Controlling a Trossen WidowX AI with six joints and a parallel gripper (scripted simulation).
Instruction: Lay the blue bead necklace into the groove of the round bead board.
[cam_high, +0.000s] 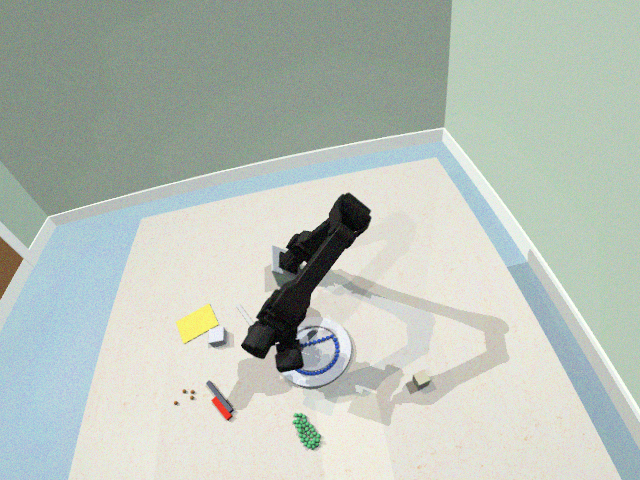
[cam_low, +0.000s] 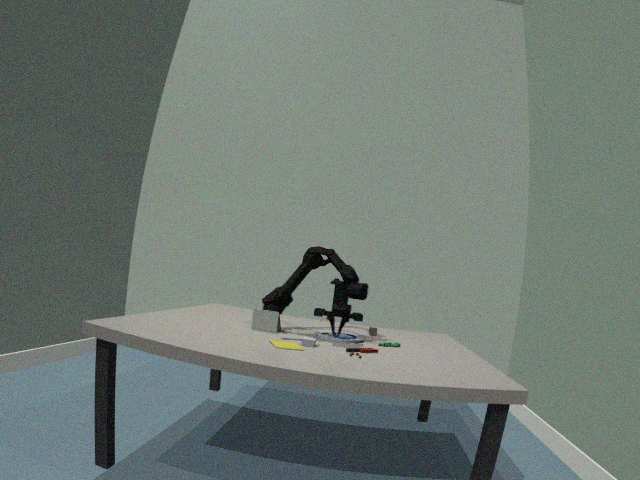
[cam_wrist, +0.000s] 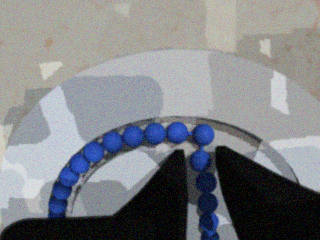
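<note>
Table (cam_high: 180, 268) (cam_low: 206, 343) supports the arm (cam_high: 320, 260) (cam_low: 294, 281), which reaches over the round bead board (cam_high: 345, 351) (cam_low: 357, 340) (cam_wrist: 185, 85). The board lies flat. The blue bead necklace (cam_high: 338, 351) (cam_low: 345, 336) (cam_wrist: 133, 136) is on it, partly along the circular groove and partly across the inner disc.

Handling, as judged: light, limp between beads, each bead hard and smooth. The strand will bend freely and may roll or slip under uneven pressure; the thin links are the probable weak point. Take hold of the straight run near the sharp corner, with one finger on each side of a bead. Low force should suffice. Lifting too high could drag the seated arc out of the groove.

Orientation: the necklace forms a D. In the top view its curved side faces right and down; its straight run points from beneath the claw toward the upper right, rising slightly. In the wrist view that run is nearly upright and the arc bends away to the left. The longest straight line is this run; the overall long axis of the loop cannot be determined, as the claw covers part of it.

Claw (cam_high: 289, 357) (cam_low: 337, 334) (cam_wrist: 199, 156): narrow gap, straddling the run, with slight clearance visible beside the beads; no firm grip is shown.
</note>
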